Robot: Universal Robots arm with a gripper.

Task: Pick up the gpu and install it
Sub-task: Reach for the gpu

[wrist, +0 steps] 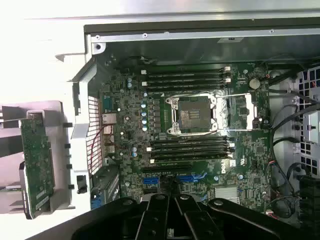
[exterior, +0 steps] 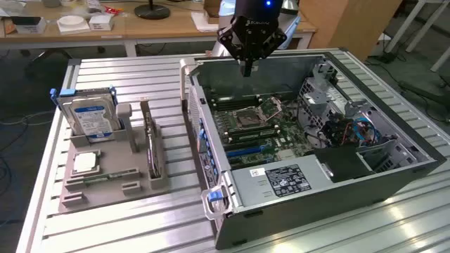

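View: wrist
Gripper [wrist: 170, 202]: nearest the lens; dark fingers drawn together with nothing between them.
Motherboard [wrist: 190, 135]: green, lying flat inside the computer case [wrist: 200, 35], beneath the gripper.
Processor socket [wrist: 195, 115]: silver frame at mid-board, with a bank of black memory slots [wrist: 187, 77] on each of two opposite sides.
Gpu [wrist: 37, 160]: green board face showing; seated in the grey holder [wrist: 30, 107] outside the case wall, well apart from the gripper.

View: exterior
Gripper [exterior: 247, 68]: hangs over the far end of the open case; fingertips closed to a narrow point, touching nothing.
Computer case [exterior: 393, 174]: lies on its side on the ribbed metal table [exterior: 119, 74], side panel off, interior exposed.
Power supply [exterior: 281, 182]: grey box with a printed label, at the near end of the case.
Gpu [exterior: 149, 142]: stands on edge in a slot of the grey holder [exterior: 105, 192], on the exterior view's left of the case and just beside it; not yet picked up.
Hard drive [exterior: 88, 118]: blue-labelled, upright at the far end of the holder, on the exterior view's left of the gpu.
Memory stick [exterior: 105, 178]: narrow and green, lying flat near the holder's near end.
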